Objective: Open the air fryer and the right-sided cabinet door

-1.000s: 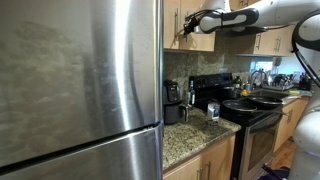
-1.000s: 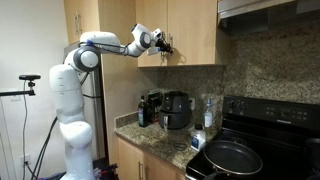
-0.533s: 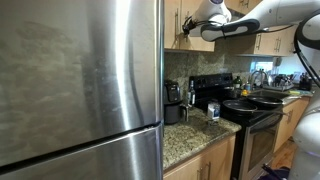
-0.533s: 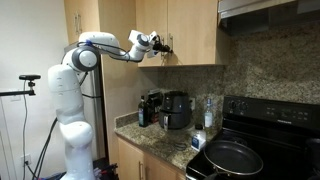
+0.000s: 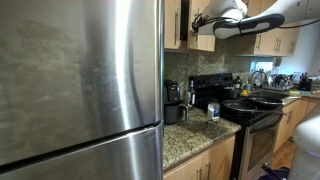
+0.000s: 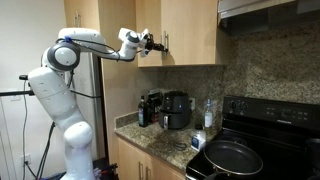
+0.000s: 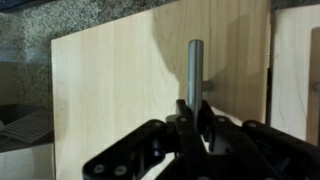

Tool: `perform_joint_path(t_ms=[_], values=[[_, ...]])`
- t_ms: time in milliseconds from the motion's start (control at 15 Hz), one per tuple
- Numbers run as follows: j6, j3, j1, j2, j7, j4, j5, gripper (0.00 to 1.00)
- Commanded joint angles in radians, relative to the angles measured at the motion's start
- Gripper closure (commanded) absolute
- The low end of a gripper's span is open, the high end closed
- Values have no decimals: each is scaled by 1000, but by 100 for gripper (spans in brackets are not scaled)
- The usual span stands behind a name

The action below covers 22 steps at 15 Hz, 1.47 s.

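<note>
Kitchen, upper cabinets: the white arm (image 6: 95,40) reaches up and across to the door (image 6: 192,30), its gripper (image 6: 152,43) level with the slim silver handle (image 6: 164,42) on the door's left edge. In the wrist view the black fingers (image 7: 183,118) are pinched close, in line with the handle bar. Whether they press against it cannot be told, but the door stands slightly ajar.

Below, on the granite counter (image 6: 165,138), the air fryer (image 6: 177,110) stands against the backsplash with its drawer pushed in, just beside another dark appliance (image 6: 150,108) and well apart from the gripper. A pan (image 6: 230,157) sits on the black stove (image 6: 275,110) to one side. In an exterior view a steel fridge (image 5: 80,90) fills the foreground.
</note>
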Motion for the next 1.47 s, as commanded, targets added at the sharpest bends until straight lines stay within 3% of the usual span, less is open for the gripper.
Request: perform_joint_path(t_ms=[0,733,1067,1267,1333,1400], values=[[-79,21,-110,-204,18,-172,-6,100],[-157,-38,-265,-630,-58,-495,77,100],[-314,-144,-415,-846,-119,-628,50,100],[-430,-184,-503,-895,-115,-639,59,100],[-477,-189,-501,-886,-88,-621,106,74],[-497,-190,-485,-881,-59,-609,162,71]])
